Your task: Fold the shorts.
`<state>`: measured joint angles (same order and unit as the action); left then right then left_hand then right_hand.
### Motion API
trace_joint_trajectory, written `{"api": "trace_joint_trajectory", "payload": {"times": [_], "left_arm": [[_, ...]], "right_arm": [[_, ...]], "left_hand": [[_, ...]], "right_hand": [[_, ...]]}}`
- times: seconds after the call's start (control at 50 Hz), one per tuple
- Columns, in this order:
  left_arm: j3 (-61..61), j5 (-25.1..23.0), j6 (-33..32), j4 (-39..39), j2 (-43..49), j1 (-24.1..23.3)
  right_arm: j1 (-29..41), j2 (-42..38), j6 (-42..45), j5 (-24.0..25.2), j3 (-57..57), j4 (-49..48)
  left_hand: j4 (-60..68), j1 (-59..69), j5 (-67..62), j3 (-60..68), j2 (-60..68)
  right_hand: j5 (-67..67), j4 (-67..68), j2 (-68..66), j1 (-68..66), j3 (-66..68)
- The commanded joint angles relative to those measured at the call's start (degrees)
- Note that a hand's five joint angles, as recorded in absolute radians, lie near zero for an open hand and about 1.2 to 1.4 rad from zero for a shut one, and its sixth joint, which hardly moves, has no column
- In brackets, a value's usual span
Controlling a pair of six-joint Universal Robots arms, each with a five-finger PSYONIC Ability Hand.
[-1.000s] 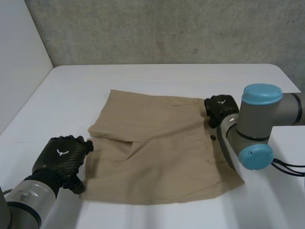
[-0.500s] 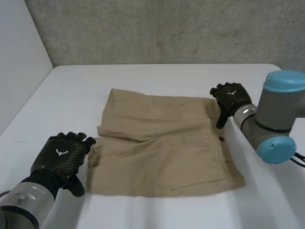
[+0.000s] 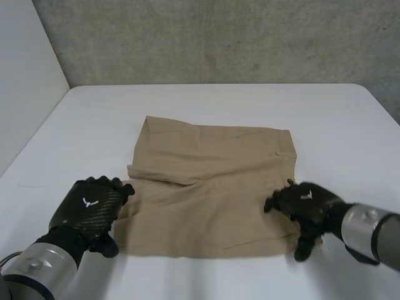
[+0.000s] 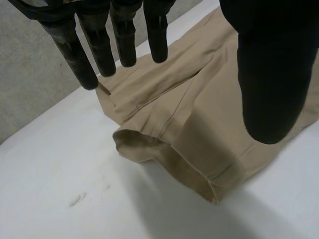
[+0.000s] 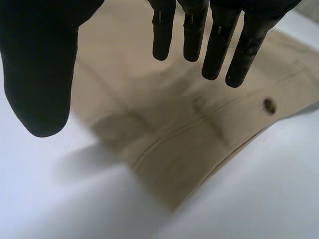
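Note:
Tan shorts (image 3: 212,181) lie flat on the white table (image 3: 219,106), waistband toward my right, leg hems toward my left. My left hand (image 3: 90,209) hovers open at the near leg hem (image 4: 164,154), with its straight fingers (image 4: 99,50) and thumb (image 4: 269,74) spread above the cloth and holding nothing. Over the near waistband corner, beside a dark button (image 5: 269,105), my right hand (image 3: 309,206) is open. Its fingers (image 5: 219,40) and thumb (image 5: 40,69) stand apart above the fabric (image 5: 164,114).
A grey concrete wall (image 3: 219,37) rises behind the table and a white panel (image 3: 25,81) stands at the far left. Bare white tabletop surrounds the shorts on all sides, wider at the left and right than at the back.
My right arm swung from the far waistband corner to the near one, and its hand opened. My left hand moved slightly to the right. The shorts shifted a little and lie flatter.

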<state>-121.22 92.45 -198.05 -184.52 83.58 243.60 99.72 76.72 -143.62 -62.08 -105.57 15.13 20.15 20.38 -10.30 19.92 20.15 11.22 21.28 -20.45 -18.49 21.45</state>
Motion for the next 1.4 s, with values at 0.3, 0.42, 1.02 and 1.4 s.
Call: {"api": "trace_joint_trajectory", "payload": {"times": [0.3,0.42,1.02,1.4], "left_arm": [[-0.3,-4.9,0.2,-1.4,5.3,-1.9],[-0.3,-4.8,0.2,-1.5,5.4,-2.0],[-1.9,-4.9,-0.2,-1.4,8.5,-8.6],[-4.0,-10.2,-0.1,-6.5,1.1,-5.0]], "right_arm": [[-7.9,0.3,4.5,3.1,-13.0,-17.6],[-7.8,0.2,4.0,3.0,-12.9,-20.0],[3.5,-4.2,-18.1,-3.4,0.4,-21.4],[3.5,-5.9,-18.5,-6.9,1.7,-20.8]], "left_hand": [[4.5,4.3,-4.4,4.8,4.5],[4.5,4.3,-4.4,4.8,4.5],[23.2,23.0,-23.0,23.4,23.2],[22.0,21.8,-21.9,22.3,22.0]], "right_hand": [[23.3,23.3,-24.1,-26.1,23.1],[36.6,36.6,-37.4,-39.3,36.4],[58.8,58.7,-59.5,-61.5,58.5],[58.8,58.7,-59.5,-61.5,58.5]]}}
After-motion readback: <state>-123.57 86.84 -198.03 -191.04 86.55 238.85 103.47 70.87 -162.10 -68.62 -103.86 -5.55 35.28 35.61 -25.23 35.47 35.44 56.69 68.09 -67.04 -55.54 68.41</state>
